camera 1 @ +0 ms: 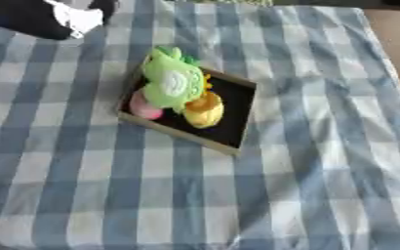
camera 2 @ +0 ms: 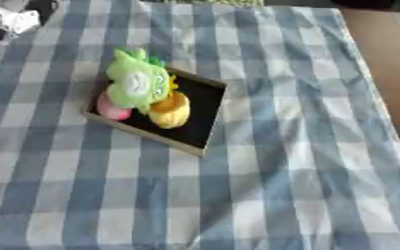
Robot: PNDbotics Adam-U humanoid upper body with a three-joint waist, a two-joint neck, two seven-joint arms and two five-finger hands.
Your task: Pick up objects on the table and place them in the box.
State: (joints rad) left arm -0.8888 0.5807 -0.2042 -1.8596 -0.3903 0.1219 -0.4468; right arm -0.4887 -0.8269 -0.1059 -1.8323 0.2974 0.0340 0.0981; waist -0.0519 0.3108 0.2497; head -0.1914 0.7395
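Only part of one hand shows, at the top left, so the hands' state cannot be told. On the checked tablecloth (camera 1: 323, 161) sits the shallow dark box (camera 1: 229, 114), left of centre, holding a green plush toy (camera 1: 174, 80), a yellow object (camera 1: 204, 111) and a pink one (camera 1: 143, 106); no loose object is visible.

I seem to be in a home: a blue-and-white checked tablecloth (camera 1: 323, 146) covers my table, with bare brown floor (camera 2: 391, 58) beside the tablecloth.

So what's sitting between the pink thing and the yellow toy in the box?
In the left eye view, the green plush leans over the gap between the pink thing and the yellow toy.
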